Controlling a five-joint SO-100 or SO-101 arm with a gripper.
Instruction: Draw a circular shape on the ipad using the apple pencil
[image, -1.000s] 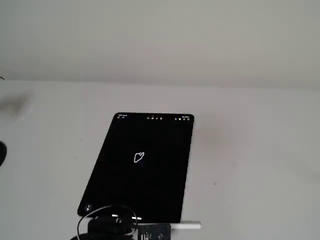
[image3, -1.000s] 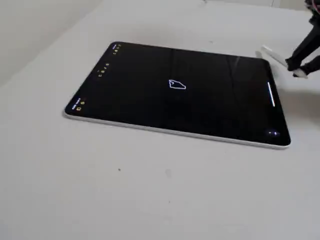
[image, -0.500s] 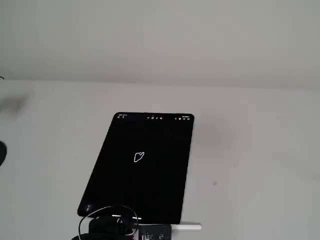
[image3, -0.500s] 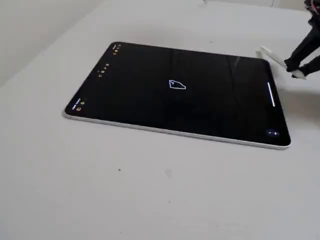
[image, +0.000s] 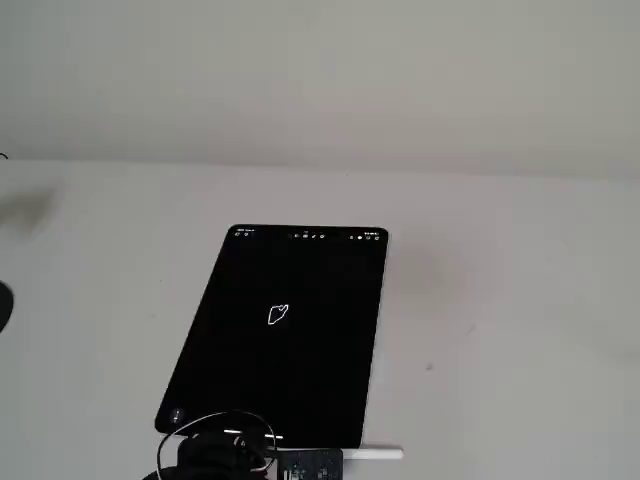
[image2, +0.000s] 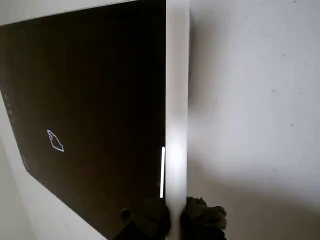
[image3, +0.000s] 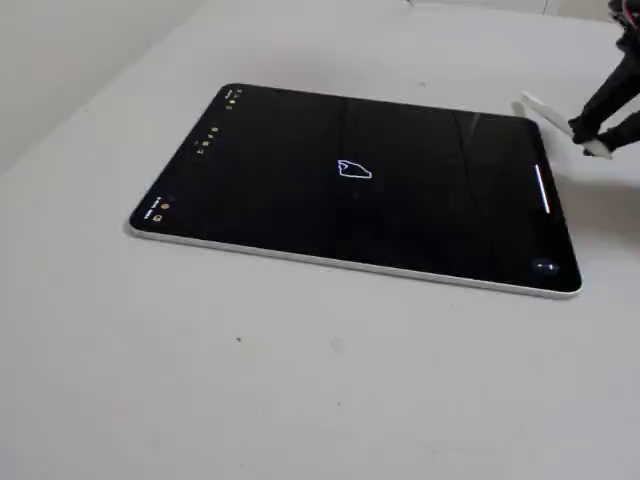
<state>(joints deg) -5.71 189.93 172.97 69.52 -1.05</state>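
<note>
The tabletop (image3: 300, 380) is pale and bare around the ipad (image3: 300, 200), which lies flat on it. The gripper (image3: 596, 136) sits off the ipad, just past the short edge away from its icons, fingers (image2: 150, 220) clenched on the pencil (image3: 535, 108), which in the wrist view runs alongside that edge, clear of the screen. Near the ipad's middle is the shape (image3: 354, 169), a small closed white outline, lopsided. By my judgement the drawing is done; only parking the pencil may remain
</note>
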